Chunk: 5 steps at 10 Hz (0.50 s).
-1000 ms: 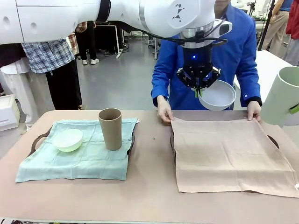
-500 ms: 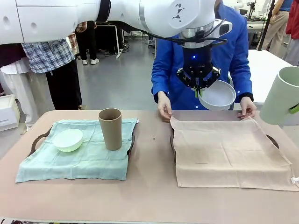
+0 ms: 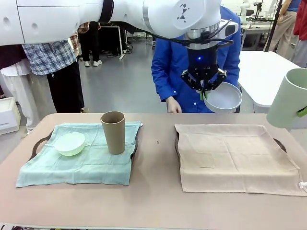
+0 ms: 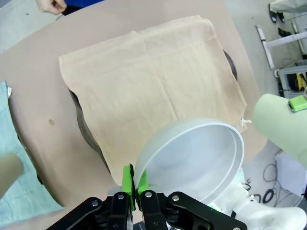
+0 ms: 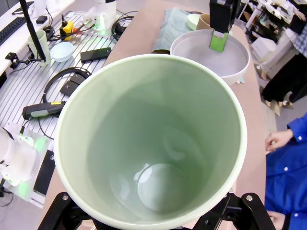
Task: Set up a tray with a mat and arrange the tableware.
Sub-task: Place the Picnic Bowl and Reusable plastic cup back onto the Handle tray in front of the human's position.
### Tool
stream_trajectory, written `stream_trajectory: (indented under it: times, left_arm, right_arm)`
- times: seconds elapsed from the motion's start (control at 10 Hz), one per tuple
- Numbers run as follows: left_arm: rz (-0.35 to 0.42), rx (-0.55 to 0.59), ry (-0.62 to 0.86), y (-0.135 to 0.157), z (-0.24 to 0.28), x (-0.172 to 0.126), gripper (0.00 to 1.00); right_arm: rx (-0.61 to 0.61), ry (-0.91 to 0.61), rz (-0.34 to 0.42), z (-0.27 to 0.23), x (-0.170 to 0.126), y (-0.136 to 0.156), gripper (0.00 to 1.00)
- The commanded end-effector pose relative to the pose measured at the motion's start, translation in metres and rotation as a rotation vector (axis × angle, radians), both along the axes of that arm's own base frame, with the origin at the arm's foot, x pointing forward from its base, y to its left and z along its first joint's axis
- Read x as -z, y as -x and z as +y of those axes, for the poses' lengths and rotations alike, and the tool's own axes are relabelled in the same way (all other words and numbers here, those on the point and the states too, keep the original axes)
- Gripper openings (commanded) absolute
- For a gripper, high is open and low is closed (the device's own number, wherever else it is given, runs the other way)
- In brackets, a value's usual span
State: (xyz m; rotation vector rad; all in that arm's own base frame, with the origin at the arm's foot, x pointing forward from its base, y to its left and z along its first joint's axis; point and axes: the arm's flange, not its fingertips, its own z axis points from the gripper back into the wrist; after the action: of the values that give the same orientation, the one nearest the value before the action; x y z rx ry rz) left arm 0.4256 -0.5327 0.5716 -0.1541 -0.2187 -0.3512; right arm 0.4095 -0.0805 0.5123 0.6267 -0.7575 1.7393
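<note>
My left gripper [image 3: 205, 91] hangs above the far edge of the right tray, shut on the rim of a white bowl [image 3: 223, 98]. In the left wrist view its green pads [image 4: 128, 182] pinch the tilted white bowl [image 4: 196, 160] over the beige mat [image 4: 148, 81]. At the right edge my right gripper [image 3: 301, 112] holds the pale green cup [image 3: 288, 98] in the air; the cup [image 5: 153, 143] opens toward the wrist camera. The beige mat [image 3: 235, 158] lies flat on the dark tray [image 3: 177, 143]. On the left tray's teal mat [image 3: 91, 160] stand a mint bowl [image 3: 70, 143] and a brown cup [image 3: 113, 132].
A person in a blue jacket [image 3: 168, 67] leans at the far side, one hand [image 3: 173, 106] near the table edge. The bare table strip [image 3: 156, 158] between the two trays has a small spot. A white table [image 3: 261, 72] stands behind at the right.
The person's hands let go of the beige mat's far corners and drew back off the table; the person shifted left. The mat now lies flat. Both arms stayed still.
</note>
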Motion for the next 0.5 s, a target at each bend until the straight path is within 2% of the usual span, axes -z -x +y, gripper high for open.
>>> stream_trajectory:
  times: [0.0,0.1,0.2,0.4]
  left_arm:
    - [0.006,0.012,-0.003,-0.002,-0.003,-0.006,0.0]
    - [0.0,0.0,0.0,0.0,0.0,0.0,0.04]
    - [0.025,0.002,0.056,-0.007,0.002,0.021,0.04]
    - [0.071,-0.005,0.091,-0.017,0.003,0.053,0.04]
  right_arm:
    - [0.0,0.0,0.0,0.0,0.0,0.0,0.84]
    - [-0.053,-0.026,0.028,-0.009,0.018,-0.016,0.84]
    - [-0.068,-0.056,0.043,-0.016,0.038,-0.031,0.84]
    - [-0.123,-0.121,0.033,-0.023,0.082,-0.062,0.84]
